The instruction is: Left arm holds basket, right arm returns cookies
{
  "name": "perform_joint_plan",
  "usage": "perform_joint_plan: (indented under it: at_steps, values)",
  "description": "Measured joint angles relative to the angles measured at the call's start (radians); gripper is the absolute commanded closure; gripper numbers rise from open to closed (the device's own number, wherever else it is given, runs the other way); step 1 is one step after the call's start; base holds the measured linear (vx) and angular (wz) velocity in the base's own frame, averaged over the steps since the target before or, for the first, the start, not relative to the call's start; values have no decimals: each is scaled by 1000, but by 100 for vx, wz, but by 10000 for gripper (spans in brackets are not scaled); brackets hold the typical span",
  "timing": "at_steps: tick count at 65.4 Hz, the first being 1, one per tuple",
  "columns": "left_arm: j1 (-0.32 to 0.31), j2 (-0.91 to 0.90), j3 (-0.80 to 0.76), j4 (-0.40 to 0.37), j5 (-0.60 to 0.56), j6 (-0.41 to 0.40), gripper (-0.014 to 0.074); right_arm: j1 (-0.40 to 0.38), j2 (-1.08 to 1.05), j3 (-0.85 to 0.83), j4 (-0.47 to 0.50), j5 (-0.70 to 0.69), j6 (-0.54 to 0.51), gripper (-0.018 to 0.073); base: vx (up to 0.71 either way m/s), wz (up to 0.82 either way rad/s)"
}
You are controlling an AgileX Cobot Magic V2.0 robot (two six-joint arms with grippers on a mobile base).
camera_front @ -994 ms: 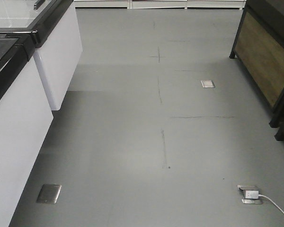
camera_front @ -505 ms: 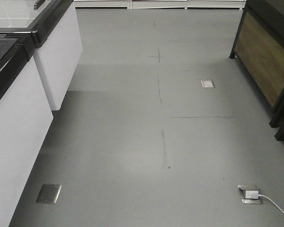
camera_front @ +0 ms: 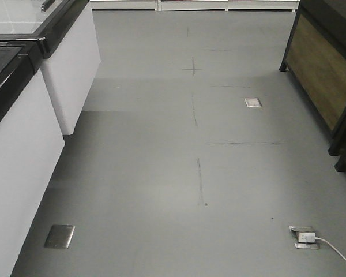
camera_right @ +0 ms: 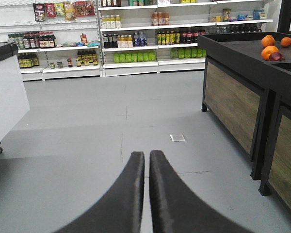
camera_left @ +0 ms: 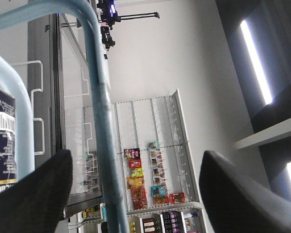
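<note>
Front view: grey floor [camera_front: 161, 173]; white cabinets [camera_front: 23, 173] along the left; a wood-panelled stand [camera_front: 323, 75] at the right; a white plug [camera_front: 305, 236] in a floor socket.

Left wrist view: the left claw [camera_left: 136, 155] has its dark fingers [camera_left: 34, 194] wide apart; a light blue hoop handle of the basket [camera_left: 99, 121] runs up between them; the cookies [camera_left: 0, 141], navy box with white barcode, sit at the left edge behind a second, paler hoop.

Right wrist view: the right claw [camera_right: 147, 154] has its fingers pressed together, gripping nothing, above the floor; stocked shelves [camera_right: 136, 43] line the far wall; oranges [camera_right: 270, 48] lie on a black stand.
</note>
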Motion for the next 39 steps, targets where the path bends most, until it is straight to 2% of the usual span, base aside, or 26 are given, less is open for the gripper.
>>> perform_joint_plan:
  at_steps: [39]
  values:
    - [0, 114, 0, -2, -187, -3, 99, 0, 0, 0, 0, 0, 0, 565, 0, 0]
